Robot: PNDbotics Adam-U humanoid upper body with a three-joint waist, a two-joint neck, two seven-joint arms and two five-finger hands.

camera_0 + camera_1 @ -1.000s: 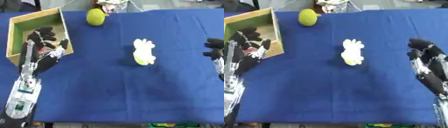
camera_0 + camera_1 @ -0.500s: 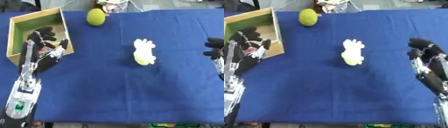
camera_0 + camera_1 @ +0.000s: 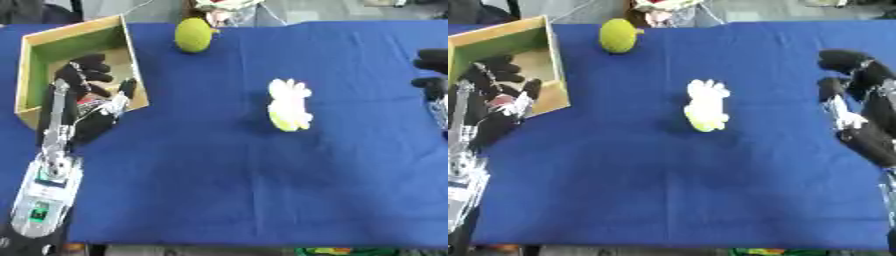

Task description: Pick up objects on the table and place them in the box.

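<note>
A wooden box (image 3: 129,50) with a green inside stands at the far left of the blue table. My left hand (image 3: 87,107) hovers over its near corner, fingers relaxed and holding nothing. A white and yellow flower-shaped object (image 3: 289,105) lies in the middle of the table. A yellow-green round fruit (image 3: 193,34) sits at the far edge, just right of the box. My right hand (image 3: 859,107) rises open at the right edge, well apart from the flower-shaped object.
The blue cloth (image 3: 245,190) covers the whole table. Some white and red items (image 3: 223,5) lie beyond the far edge behind the fruit.
</note>
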